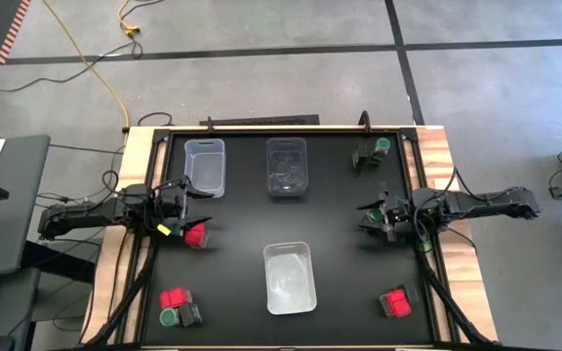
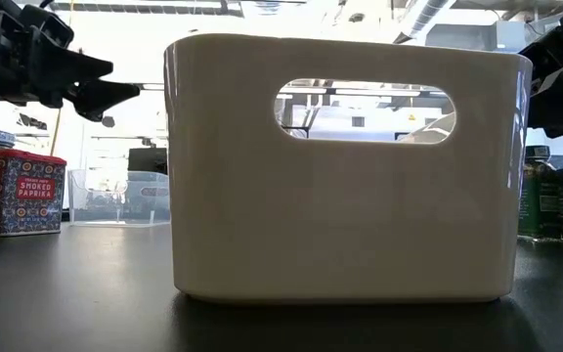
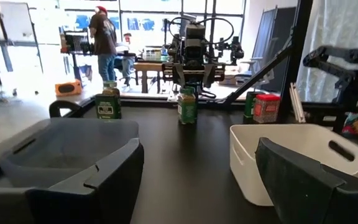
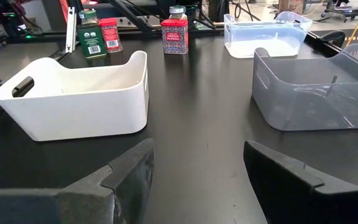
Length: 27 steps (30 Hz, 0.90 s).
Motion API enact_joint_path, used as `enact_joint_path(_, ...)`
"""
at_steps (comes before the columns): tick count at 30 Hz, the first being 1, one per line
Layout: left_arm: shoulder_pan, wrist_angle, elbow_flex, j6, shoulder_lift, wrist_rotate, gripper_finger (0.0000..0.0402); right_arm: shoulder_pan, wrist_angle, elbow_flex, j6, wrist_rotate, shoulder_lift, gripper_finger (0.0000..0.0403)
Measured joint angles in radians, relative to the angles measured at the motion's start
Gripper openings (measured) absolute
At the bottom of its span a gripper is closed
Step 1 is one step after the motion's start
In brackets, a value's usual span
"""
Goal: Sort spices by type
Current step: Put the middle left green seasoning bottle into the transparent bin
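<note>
My left gripper (image 1: 201, 192) (image 3: 197, 186) hangs open above the table's left side, touching nothing. My right gripper (image 1: 365, 214) (image 4: 197, 180) hangs open above the right side, also touching nothing. A red packet (image 1: 195, 235) (image 4: 174, 36) stands on the table just near of the left gripper. Another red packet (image 1: 173, 297) stands with a green-lidded jar (image 1: 168, 317) and a dark box (image 1: 190, 314) at the near left. A red packet and dark box (image 1: 395, 302) stand at the near right. A green-lidded jar and a dark green box stand at the far right.
Three bins stand on the black table: a clear one (image 1: 205, 166) at the far left, a grey see-through one (image 1: 287, 168) at the far middle, and a white one (image 1: 290, 278) (image 2: 345, 166) at the near middle. A person (image 3: 104, 40) stands in the room beyond.
</note>
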Motion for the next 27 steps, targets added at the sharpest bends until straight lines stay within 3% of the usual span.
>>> enact_joint_path(9,0.0,-0.001,0.007,-0.158,0.0,-0.006,0.0295,0.0,0.0,0.0,0.0,0.0,0.0,0.0277)
enact_joint_path(17,0.0,-0.108,0.159,-0.204,0.031,-0.119,0.0295,0.0,0.0,0.0,0.0,0.0,0.0,0.0277)
enact_joint_path(22,-0.014,-0.2,0.271,-0.296,0.164,-0.22,0.0295,0.0,0.0,0.0,0.0,0.0,0.0,0.0277)
enact_joint_path(27,-0.067,-0.256,0.417,-0.33,0.396,-0.369,0.0295,0.0,0.0,0.0,0.0,0.0,0.0,0.0277)
